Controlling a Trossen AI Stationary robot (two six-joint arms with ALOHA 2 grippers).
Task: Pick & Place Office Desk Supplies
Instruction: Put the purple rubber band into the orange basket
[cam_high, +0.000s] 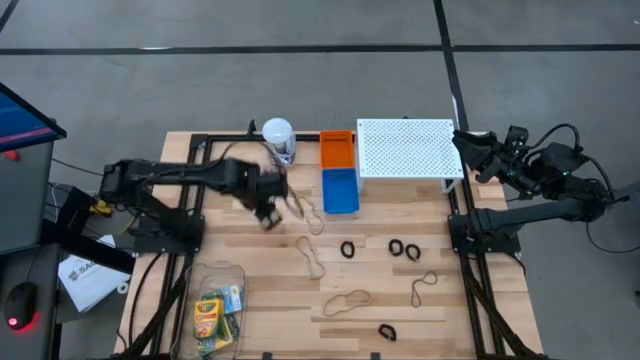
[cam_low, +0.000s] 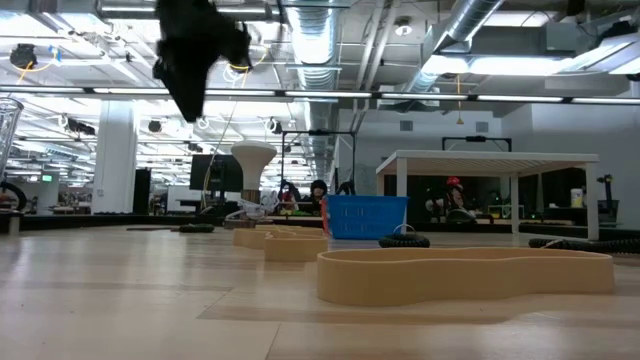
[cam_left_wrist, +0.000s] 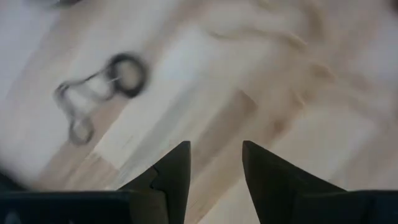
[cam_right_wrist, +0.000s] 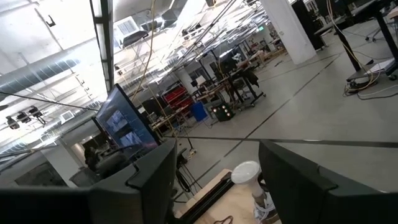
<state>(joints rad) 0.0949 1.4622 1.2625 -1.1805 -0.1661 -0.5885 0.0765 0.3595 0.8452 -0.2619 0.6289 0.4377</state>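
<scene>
Tan rubber-band loop (cam_low: 465, 273) lying flat on wood-plank table (cam_high: 450, 310), left gripper (cam_high: 268, 215) raised, fingers narrowly parted, empty, right gripper (cam_high: 470, 150) parked, fingers wide.

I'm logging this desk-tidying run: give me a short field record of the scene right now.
surface: wooden table
left claw: raised above the table, fingers apart, nothing between them
right claw: parked at the table's right edge beside the white perforated shelf, open, empty
crayon boxes: in a clear container at the table's near left
rubber bands: loose on the wood
black hair ties: loose on the wood
bins: orange bin and blue bin, beside the shelf
jar: white-lidded, by the orange bin
</scene>
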